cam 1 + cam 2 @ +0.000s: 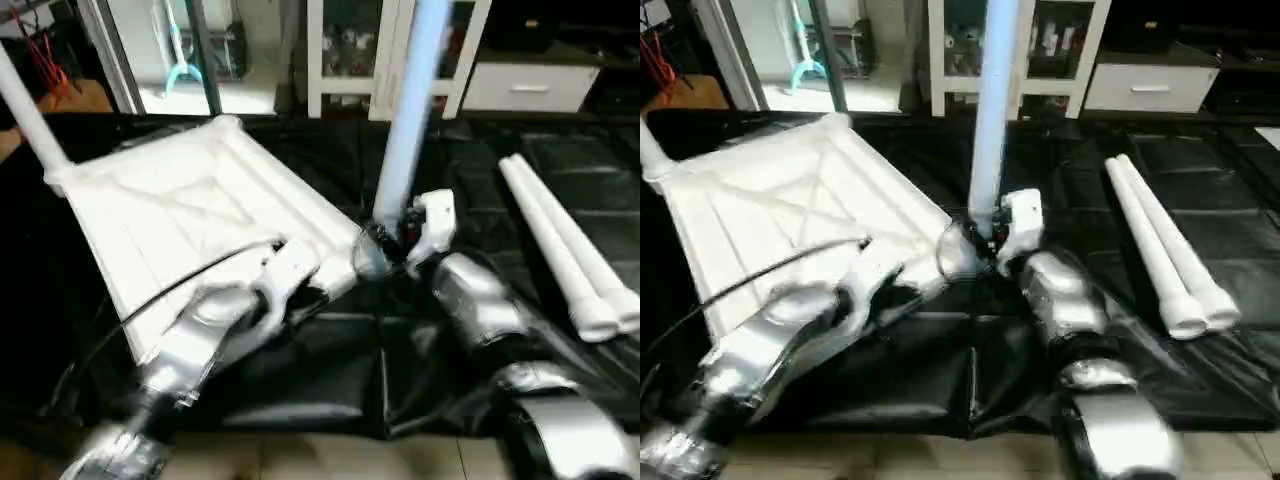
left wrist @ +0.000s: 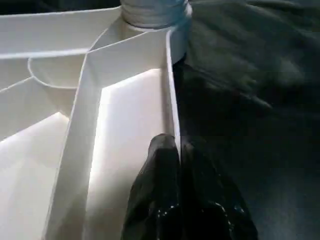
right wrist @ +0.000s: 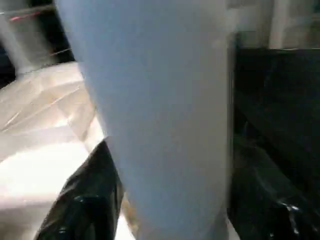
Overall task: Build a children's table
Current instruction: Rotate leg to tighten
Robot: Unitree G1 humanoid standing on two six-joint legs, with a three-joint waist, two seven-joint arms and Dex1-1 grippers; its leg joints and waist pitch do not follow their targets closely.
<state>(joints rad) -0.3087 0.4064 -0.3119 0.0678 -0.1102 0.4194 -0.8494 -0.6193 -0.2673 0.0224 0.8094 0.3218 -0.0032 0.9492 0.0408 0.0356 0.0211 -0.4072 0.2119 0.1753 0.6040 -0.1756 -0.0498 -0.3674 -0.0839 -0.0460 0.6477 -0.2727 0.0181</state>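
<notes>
The white tabletop [image 1: 170,210] lies upside down on a black sheet, its X ribs facing up. One white leg [image 1: 25,105] stands in the far left corner socket. A second leg [image 1: 405,120] stands upright in the near right corner socket [image 2: 155,12]. My right gripper [image 1: 395,235] is at that leg's base, closed, with the leg [image 3: 165,115] held between its fingers [image 3: 85,205]. My left gripper [image 2: 175,165] is shut on the tabletop's thin rim wall [image 2: 170,90], just short of that socket.
Two loose white legs [image 1: 570,250] lie side by side on the black sheet [image 1: 300,380] to the right. A black cable [image 1: 190,275] runs over the tabletop to my left arm. White cabinets [image 1: 520,85] stand behind, and tiled floor [image 1: 330,460] shows in front.
</notes>
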